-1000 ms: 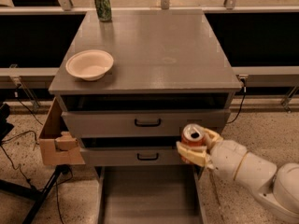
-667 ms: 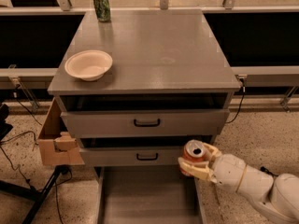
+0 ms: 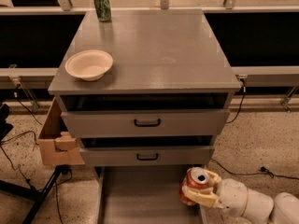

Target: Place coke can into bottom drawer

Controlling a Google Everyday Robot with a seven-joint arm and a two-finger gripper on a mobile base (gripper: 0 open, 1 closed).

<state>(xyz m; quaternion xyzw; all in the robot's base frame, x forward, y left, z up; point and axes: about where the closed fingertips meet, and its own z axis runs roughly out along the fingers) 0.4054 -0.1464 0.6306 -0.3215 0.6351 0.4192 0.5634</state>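
Observation:
The coke can [image 3: 194, 185], red with a silver top, is held upright in my gripper [image 3: 202, 190] at the lower right. The gripper's cream fingers [image 3: 201, 198] are shut around the can's sides. The can hangs over the right side of the bottom drawer [image 3: 140, 195], a wide shallow grey tray pulled out at the foot of the grey cabinet. I cannot tell whether the can touches the drawer floor. My white arm [image 3: 252, 204] comes in from the lower right corner.
A cream bowl [image 3: 89, 64] and a green can [image 3: 102, 5] stand on the cabinet top [image 3: 159, 45]. Two upper drawers with black handles [image 3: 147, 122] are slightly open. A cardboard box [image 3: 56, 139] hangs at the cabinet's left. Cables lie on the speckled floor.
My gripper has carried the coke can down from beside the middle drawer front to low over the right side of the bottom drawer.

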